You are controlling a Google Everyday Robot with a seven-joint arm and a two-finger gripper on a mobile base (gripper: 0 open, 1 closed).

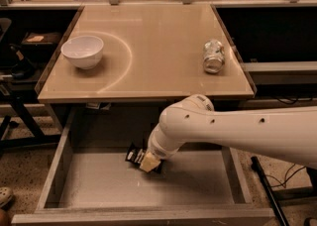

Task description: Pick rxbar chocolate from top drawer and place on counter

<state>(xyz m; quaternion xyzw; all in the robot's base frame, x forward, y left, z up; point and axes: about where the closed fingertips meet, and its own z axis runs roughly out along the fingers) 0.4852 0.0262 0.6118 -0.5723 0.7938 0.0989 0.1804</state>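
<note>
The top drawer (99,185) is pulled open below the counter (158,36), its grey floor showing. The rxbar chocolate (134,155) lies near the back middle of the drawer, a black wrapper with white lettering, partly covered by the gripper. My gripper (148,162) reaches down into the drawer from the right on a white arm and sits right on the bar's right end.
A white bowl (82,51) stands on the counter's left side by a pale arc mark. A crushed silver can (213,56) lies on the counter's right side. Dark shelving and clutter flank the table; low drawer walls (55,168) bound the drawer.
</note>
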